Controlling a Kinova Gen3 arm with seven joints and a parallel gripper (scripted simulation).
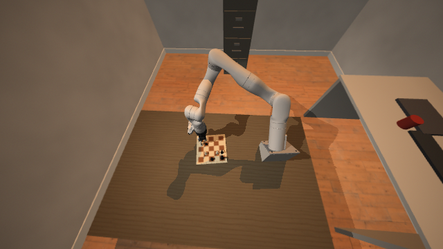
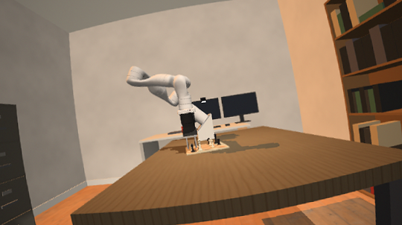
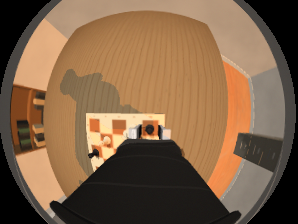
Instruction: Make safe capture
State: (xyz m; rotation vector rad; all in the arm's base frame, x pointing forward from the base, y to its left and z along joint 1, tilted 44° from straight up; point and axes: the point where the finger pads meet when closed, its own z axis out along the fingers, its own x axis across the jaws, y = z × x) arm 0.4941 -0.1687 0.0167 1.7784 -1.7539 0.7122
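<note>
A small chessboard [image 1: 212, 149] lies on the brown table and also shows in the exterior view [image 2: 206, 148]. A few black and white pieces stand on it, among them a white piece [image 1: 206, 153] and a black piece [image 1: 221, 151]. My gripper [image 1: 202, 140] points straight down over the board's far left corner. Its fingers are open, and a black piece stands right below them. In the exterior view the fingertips [image 2: 190, 142] reach about the top of this piece [image 2: 192, 148]. In the wrist view the dark piece [image 3: 152, 129] shows between the fingers. I cannot tell if they touch it.
The arm's base [image 1: 278, 152] stands on the table to the right of the board. A desk with a red cylinder [image 1: 410, 122] is at the far right. A filing cabinet [image 1: 239, 31] stands at the back wall.
</note>
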